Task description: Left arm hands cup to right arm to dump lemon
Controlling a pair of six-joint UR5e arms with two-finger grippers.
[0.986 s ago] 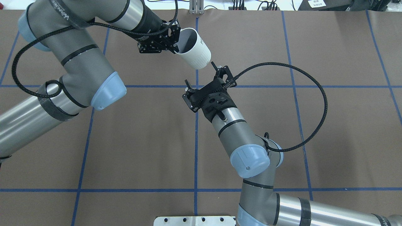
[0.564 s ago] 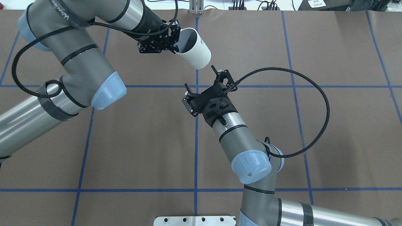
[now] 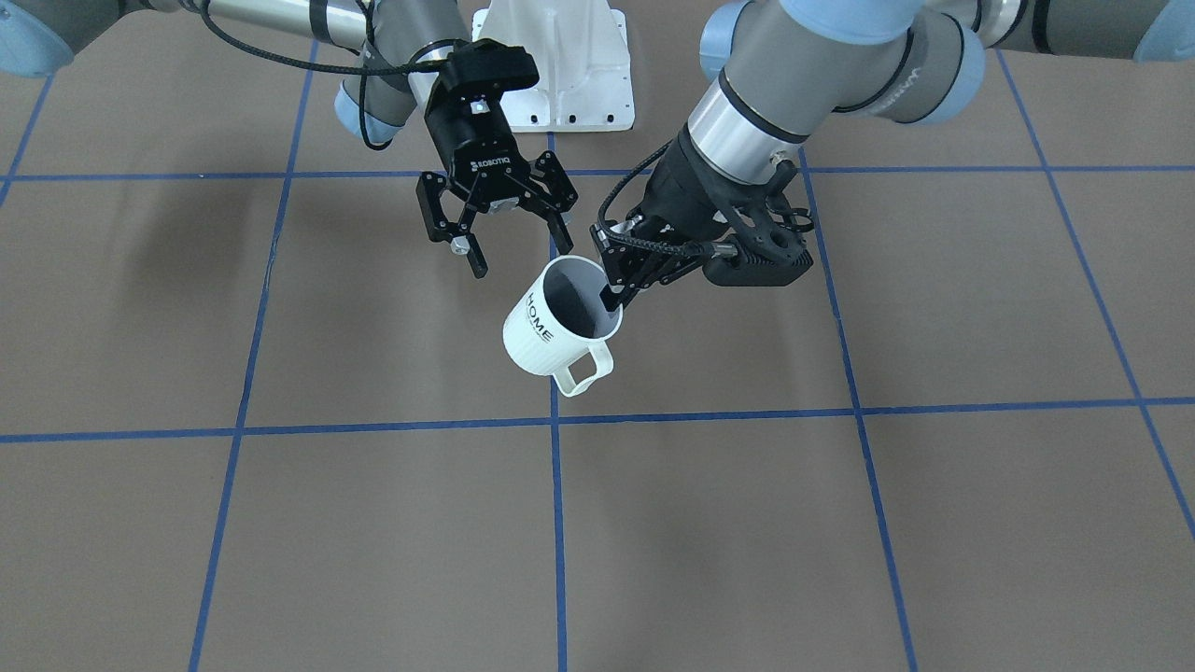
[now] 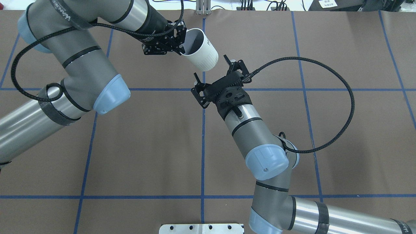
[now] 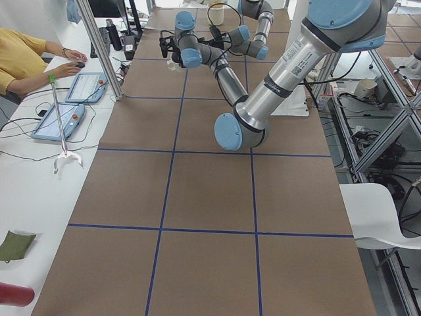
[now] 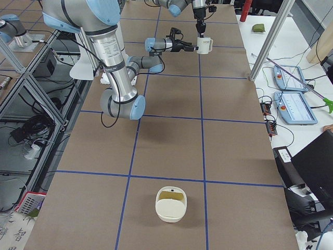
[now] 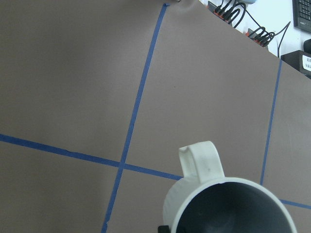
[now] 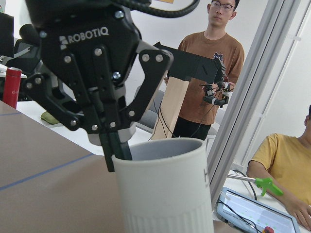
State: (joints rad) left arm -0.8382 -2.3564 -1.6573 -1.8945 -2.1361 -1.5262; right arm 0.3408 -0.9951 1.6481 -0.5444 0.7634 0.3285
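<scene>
Right claw (image 3: pixel 523 259) is hanging with its fingers spread wide, gripping nothing. The cup (image 3: pixel 546 331) is sitting just ahead of it, airborne and tilted, base pointing down. Left claw (image 3: pixel 614 295) is pinching the cup's rim. The cup is matt cream ceramic with a ribbed base and a squared handle. Not seeing the lemon, probably down inside.

The cream-white ribbed mug with black HOME lettering (image 3: pixel 540 338) looks like smooth matt ceramic, the brown table covering (image 3: pixel 840 523) is matt and paper-like with blue tape lines (image 3: pixel 557 523), and the thick left arm (image 4: pixel 81 65) and slimmer right arm (image 4: pixel 252 130) show brushed metal with smooth pale-blue plastic caps (image 4: pixel 112 94).
</scene>
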